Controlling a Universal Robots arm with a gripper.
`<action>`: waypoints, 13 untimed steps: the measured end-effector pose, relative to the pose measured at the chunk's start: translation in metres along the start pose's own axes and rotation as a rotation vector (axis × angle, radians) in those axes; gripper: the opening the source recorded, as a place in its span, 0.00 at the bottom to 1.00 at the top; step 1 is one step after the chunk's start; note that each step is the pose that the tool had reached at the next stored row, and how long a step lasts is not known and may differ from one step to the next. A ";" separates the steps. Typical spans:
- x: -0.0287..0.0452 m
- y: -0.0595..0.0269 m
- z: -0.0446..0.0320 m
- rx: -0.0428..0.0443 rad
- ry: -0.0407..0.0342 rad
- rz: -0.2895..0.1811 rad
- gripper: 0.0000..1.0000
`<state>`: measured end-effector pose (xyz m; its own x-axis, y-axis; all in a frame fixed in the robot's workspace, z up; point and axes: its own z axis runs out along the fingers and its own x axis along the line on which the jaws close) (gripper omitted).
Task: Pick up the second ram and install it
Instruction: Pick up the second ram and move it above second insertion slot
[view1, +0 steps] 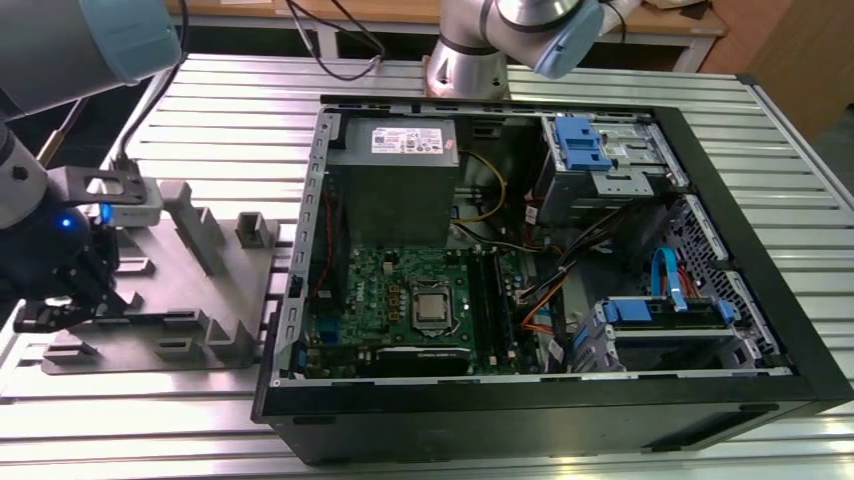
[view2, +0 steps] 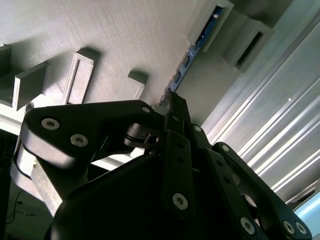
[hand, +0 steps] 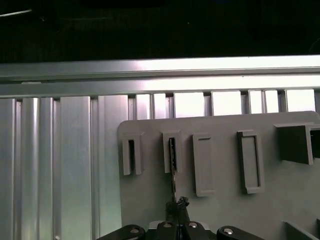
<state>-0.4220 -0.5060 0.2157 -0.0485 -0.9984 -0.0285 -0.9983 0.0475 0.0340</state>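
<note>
Pinching narrowly on the near end of the second ram (hand: 173, 170), the gripper (hand: 176, 204) sits low over the grey tray (hand: 150, 200). The stick stands on edge, with one face showing at a slant, and its far end is tucked inside a slotted post (hand: 172, 150). The gripper's body is cut off.

The second ram (hand: 173, 175) presents only its thin edge in the first wrist view, a dark line. One end is buried in a slotted grey post (hand: 165, 150) of the holder tray (hand: 225, 210). The other end vanishes between the fingertips of the gripper (hand: 177, 204), which seem pinched on it. In the second wrist view the gripper's black linkage covers much of the tray. In the exterior view the gripper sits at nine o'clock as a dark mass, partly cut by the edge. A second arm (view1: 467, 50) at twelve o'clock is cropped above its base. The motherboard's memory slots (view1: 487, 300), near centre, are too small to tell filled from empty.
</note>
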 end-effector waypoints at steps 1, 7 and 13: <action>0.0001 -0.0002 0.0007 -0.0002 0.0002 -0.005 0.07; 0.0001 -0.0004 0.0020 0.0000 -0.0007 -0.018 0.07; 0.0001 -0.0004 0.0020 0.0000 -0.0008 -0.018 0.08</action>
<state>-0.4217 -0.5061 0.2137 -0.0301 -0.9991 -0.0299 -0.9990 0.0291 0.0334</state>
